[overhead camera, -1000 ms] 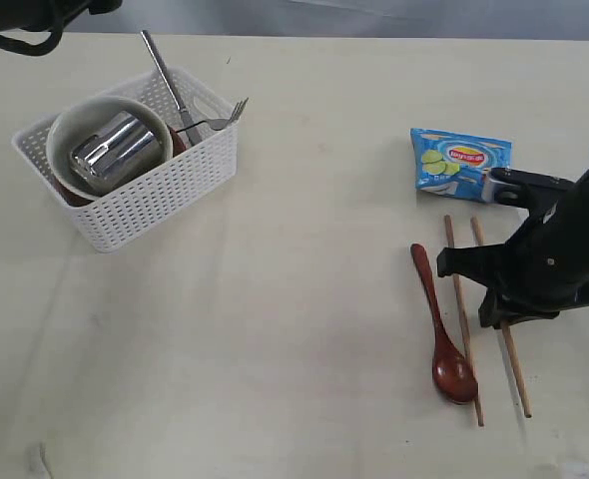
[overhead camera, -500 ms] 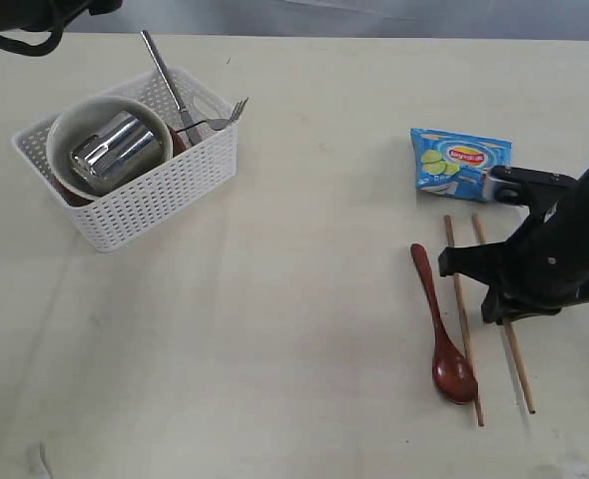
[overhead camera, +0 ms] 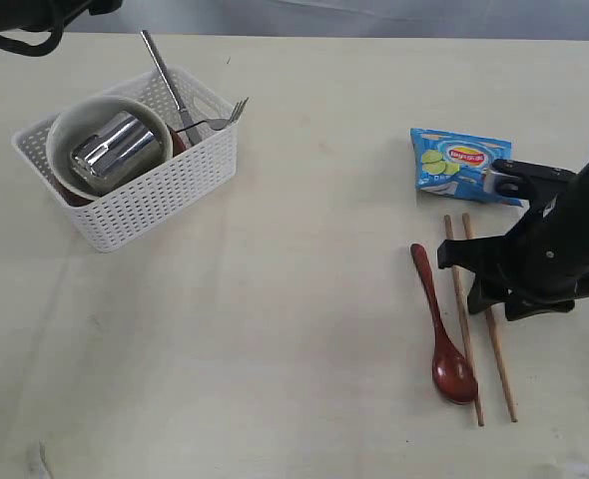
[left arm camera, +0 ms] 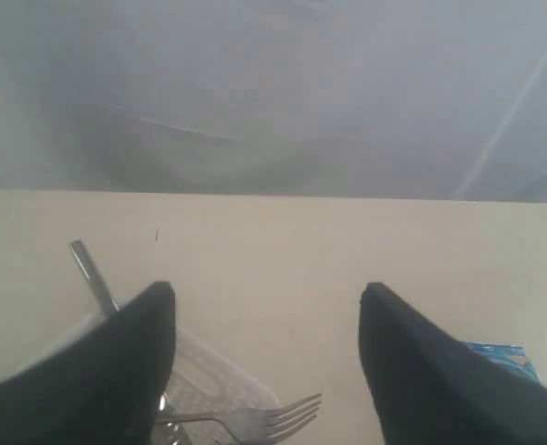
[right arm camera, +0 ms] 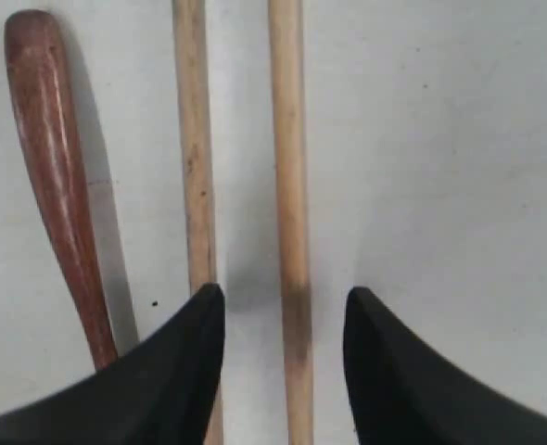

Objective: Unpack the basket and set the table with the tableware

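Ext: right gripper [overhead camera: 496,299] low over chopsticks [overhead camera: 463,329] on table [overhead camera: 294,299], beside spoon [overhead camera: 444,334]; basket [overhead camera: 165,190] far off, bowl [overhead camera: 67,125] + cup [overhead camera: 115,150] inside.
L wrist: left gripper [left arm camera: 269,371] wide, empty, near basket.
R wrist: jaws apart astride outer chopstick [right arm camera: 287,139], no pinch. I am still low, the outer one shifted nearer the other.

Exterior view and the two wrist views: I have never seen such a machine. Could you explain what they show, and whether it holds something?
This is a robot with two arms, each ending in a two-fingered gripper. The wide picture comes from a camera off the arms. The other two come from cameras on the wrists, so the dark shapes are each gripper's own fingers. On the table stands a white basket holding a bowl, a steel cup, a knife and a fork. Right of it lie a blue snack packet, a wooden spoon and two chopsticks. The right gripper is low over one chopstick, jaws apart, gripping nothing. The left gripper, near the basket, is open and empty.
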Action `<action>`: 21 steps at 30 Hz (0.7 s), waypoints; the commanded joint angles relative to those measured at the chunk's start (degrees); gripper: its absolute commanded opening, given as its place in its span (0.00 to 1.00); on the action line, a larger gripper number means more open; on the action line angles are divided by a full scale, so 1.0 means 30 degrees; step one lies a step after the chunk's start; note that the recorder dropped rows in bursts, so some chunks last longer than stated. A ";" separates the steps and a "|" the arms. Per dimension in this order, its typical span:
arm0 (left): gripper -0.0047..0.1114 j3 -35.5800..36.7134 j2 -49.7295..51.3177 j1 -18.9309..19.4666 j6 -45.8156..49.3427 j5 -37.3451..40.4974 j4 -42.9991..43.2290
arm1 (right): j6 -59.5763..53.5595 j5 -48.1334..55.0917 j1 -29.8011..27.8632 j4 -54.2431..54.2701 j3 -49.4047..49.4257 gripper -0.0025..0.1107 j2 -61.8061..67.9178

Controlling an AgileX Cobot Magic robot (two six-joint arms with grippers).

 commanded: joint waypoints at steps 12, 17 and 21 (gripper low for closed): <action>0.52 0.0145 -0.0130 0.0048 0.1211 0.0471 0.0031 | -0.0102 0.2012 0.0058 -0.0347 -0.4029 0.38 -0.1163; 0.52 0.0145 -0.0130 0.0048 0.1342 0.0641 0.0031 | -0.0680 0.0840 0.0058 -0.0712 -0.5975 0.38 -0.1654; 0.52 0.0145 -0.0130 0.0076 0.1641 0.0760 0.0031 | -0.1240 -0.1800 0.0058 -0.0982 -0.6289 0.38 -0.1839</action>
